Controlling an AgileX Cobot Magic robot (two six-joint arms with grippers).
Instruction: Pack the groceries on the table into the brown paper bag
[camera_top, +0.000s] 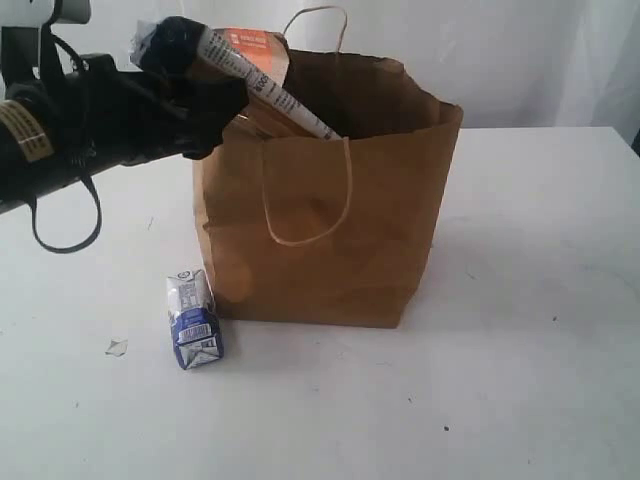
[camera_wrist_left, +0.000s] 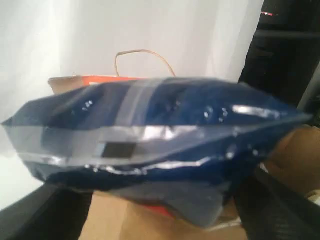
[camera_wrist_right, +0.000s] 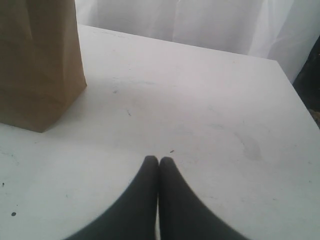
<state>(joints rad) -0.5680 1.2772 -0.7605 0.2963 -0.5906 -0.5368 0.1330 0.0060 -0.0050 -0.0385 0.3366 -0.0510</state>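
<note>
Clamping blue spaghetti packet (camera_top: 262, 85) in left fingers (camera_top: 212, 105), slanted, lower end inside brown paper bag (camera_top: 330, 240). Pressing right fingers (camera_wrist_right: 145, 200) together, empty, above tabletop (camera_wrist_right: 225, 100), with small blue-white carton (camera_top: 193, 322) beside bag.

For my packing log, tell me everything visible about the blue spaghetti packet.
The blue spaghetti packet is a long, glossy dark-blue plastic pack with a pale band and printed side, slightly crumpled. The left gripper holds it near its upper end, tilted, with its lower end dipping into the mouth of the brown paper bag. It is off the table; contact with the bag's rim cannot be told.
</note>
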